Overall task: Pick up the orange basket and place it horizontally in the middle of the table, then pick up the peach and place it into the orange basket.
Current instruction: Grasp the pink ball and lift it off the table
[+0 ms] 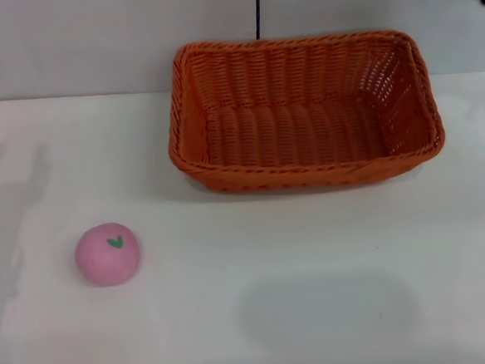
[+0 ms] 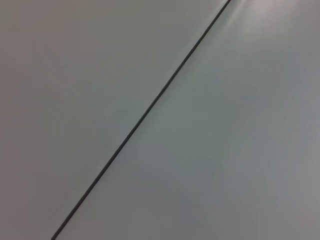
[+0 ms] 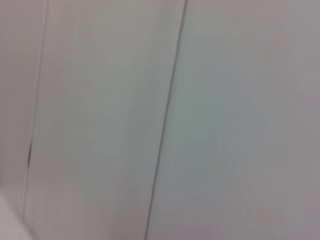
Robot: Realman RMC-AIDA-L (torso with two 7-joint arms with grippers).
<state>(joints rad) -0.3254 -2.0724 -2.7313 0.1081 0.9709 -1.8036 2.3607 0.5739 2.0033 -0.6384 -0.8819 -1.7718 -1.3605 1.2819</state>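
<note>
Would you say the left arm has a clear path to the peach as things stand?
Probably yes. The peach sits alone on the left of the white table, well apart from the orange basket, with nothing over or beside it. The left arm itself is out of view.

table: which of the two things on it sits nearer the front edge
The peach, the small pink ball on the robot's left side of the table. The orange basket sits farther back, towards the wall.

Behind my work surface: pale grey wall [image 1: 91, 43], one thin dark vertical seam [image 1: 258, 10] splitting its panels. Both my wrist views show only that wall, crossed by dark seams.
</note>
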